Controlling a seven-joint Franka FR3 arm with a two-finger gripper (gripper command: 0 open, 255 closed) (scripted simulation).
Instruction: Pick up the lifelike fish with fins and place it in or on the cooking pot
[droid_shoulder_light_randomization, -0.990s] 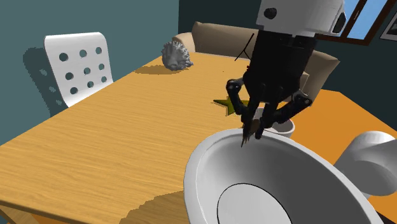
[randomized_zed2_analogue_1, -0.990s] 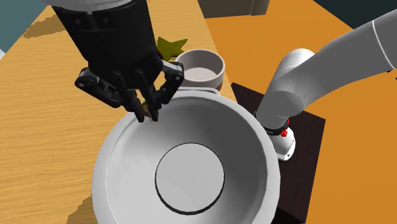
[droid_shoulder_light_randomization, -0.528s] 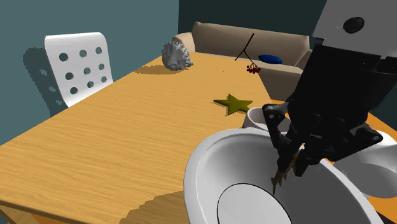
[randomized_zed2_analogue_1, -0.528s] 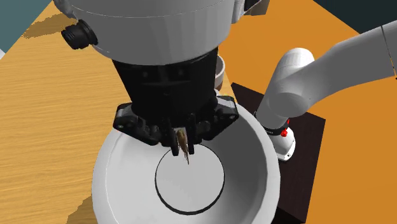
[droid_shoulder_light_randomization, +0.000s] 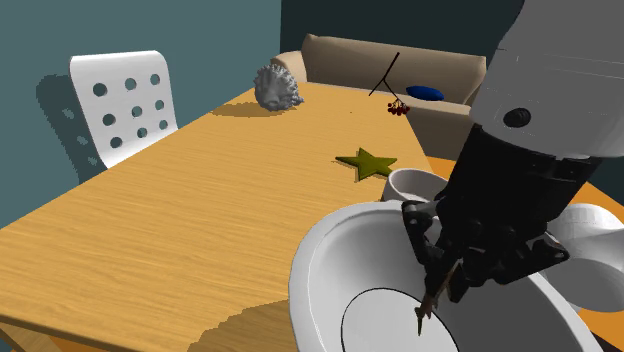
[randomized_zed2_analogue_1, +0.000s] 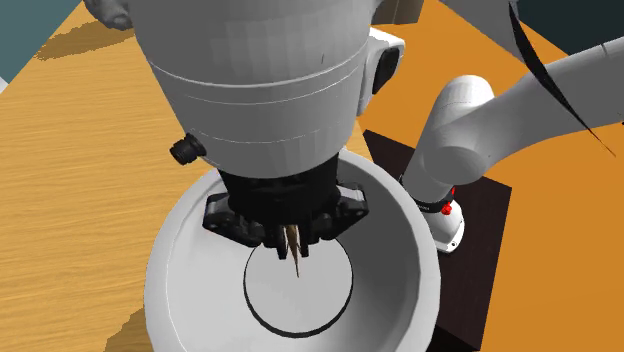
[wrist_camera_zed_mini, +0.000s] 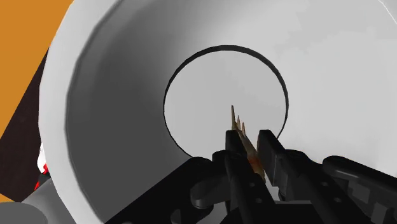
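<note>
In the shoulder view a white chair (droid_shoulder_light_randomization: 120, 100) stands at upper left beside the wooden table (droid_shoulder_light_randomization: 180, 220). A green star (droid_shoulder_light_randomization: 368, 162) lies mid-frame, and the big white pot (droid_shoulder_light_randomization: 312, 262) takes the lower right. Over the pot's bowl the black gripper (droid_shoulder_light_randomization: 447, 288) is clenched on the fish (droid_shoulder_light_randomization: 428, 310), a thin brown sliver pinched between the fingers (wrist_camera_zed_mini: 230, 162). The fish hangs below the fingertips with its long axis nearly upright, pointing down into the pot. Its tip sits over the round flat floor (randomized_zed2_analogue_1: 270, 295), a little off the middle; whether it touches is hard to say. The next move looks like a plain release, as the pot lies straight beneath.
</note>
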